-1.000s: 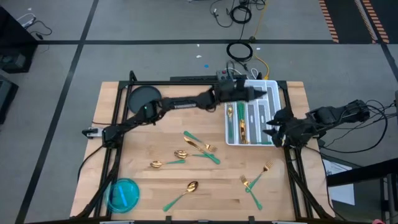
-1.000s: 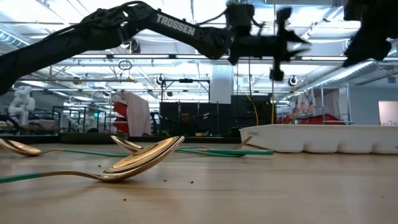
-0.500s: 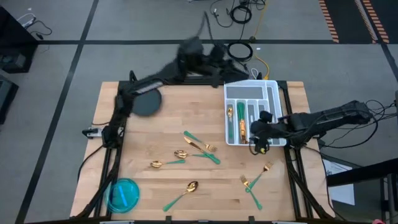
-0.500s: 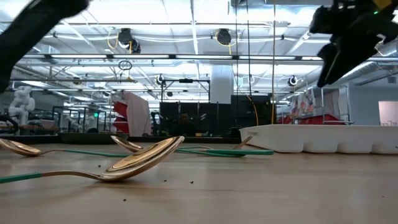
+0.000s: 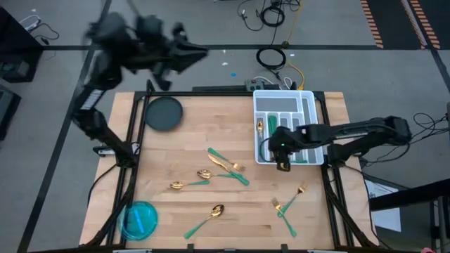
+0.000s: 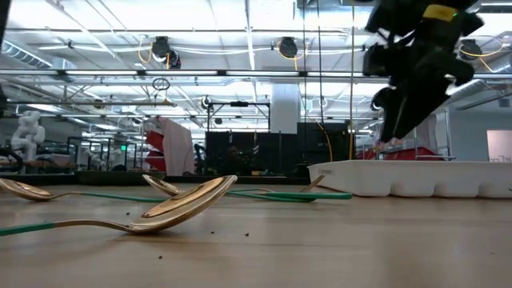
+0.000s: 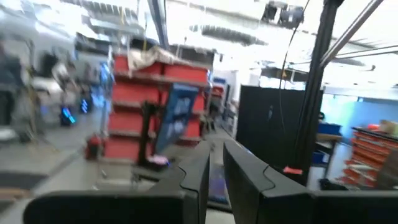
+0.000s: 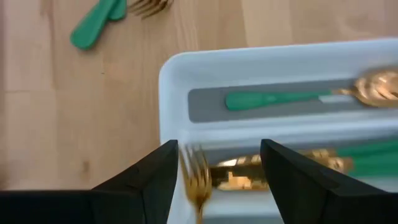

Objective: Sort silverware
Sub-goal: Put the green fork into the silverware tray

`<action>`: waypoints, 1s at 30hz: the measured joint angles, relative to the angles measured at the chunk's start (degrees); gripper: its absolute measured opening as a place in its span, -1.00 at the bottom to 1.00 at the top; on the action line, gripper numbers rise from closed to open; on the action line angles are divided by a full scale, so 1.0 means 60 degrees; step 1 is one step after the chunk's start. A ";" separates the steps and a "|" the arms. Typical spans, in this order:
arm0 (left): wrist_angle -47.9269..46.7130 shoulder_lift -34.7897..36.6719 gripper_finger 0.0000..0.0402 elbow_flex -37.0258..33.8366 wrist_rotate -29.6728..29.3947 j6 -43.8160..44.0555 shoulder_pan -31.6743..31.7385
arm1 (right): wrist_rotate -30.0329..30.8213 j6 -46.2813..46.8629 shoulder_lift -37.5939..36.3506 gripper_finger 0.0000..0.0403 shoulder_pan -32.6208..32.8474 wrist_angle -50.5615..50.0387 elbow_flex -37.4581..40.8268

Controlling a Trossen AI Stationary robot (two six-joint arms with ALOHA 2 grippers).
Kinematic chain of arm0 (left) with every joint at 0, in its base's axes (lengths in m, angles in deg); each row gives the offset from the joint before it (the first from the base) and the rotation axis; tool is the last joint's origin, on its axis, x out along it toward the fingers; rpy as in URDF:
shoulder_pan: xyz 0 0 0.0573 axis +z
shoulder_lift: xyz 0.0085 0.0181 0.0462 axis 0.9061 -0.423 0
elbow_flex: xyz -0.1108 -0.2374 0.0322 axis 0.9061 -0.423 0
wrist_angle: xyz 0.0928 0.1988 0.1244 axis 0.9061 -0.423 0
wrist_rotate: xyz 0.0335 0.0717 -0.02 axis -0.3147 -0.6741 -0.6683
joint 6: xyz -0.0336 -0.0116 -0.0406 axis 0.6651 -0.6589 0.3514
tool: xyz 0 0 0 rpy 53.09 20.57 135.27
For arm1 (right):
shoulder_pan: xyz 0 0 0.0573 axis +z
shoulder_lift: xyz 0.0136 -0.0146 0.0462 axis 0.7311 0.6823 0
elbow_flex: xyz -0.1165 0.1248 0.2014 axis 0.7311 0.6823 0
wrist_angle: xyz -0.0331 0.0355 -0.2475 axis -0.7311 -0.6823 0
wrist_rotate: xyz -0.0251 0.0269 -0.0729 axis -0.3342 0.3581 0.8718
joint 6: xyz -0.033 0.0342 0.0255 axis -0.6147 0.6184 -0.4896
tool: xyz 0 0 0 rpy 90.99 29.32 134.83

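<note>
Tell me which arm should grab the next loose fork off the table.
Right, probably. The right gripper hovers open over the white tray's near end, close to the two forks on the wood. The left gripper is swung up beyond the table's far edge, fingers shut.

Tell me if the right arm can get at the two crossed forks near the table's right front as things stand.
Probably yes: the right gripper hovers open over the tray, and bare table lies between it and the forks.

Grey floor (image 5: 56,77), red shelving (image 7: 158,106), perhaps ceiling lights (image 6: 200,16)
</note>
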 joint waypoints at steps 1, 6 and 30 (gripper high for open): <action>-0.0139 0.0210 -0.73 0.0000 -0.0156 -0.0101 -0.0036 | -0.0128 -0.0203 0.0293 0.11 -0.0124 0.0219 0.0000; -0.0941 0.0874 -0.73 0.0000 -0.0926 -0.0715 -0.0108 | -0.0914 -0.0703 0.1419 0.11 -0.0817 0.0288 0.0000; -0.2315 0.1064 -0.73 -0.0011 -0.1961 -0.1599 -0.0072 | -0.2591 -0.2667 0.2796 -0.08 -0.1453 0.0251 0.0000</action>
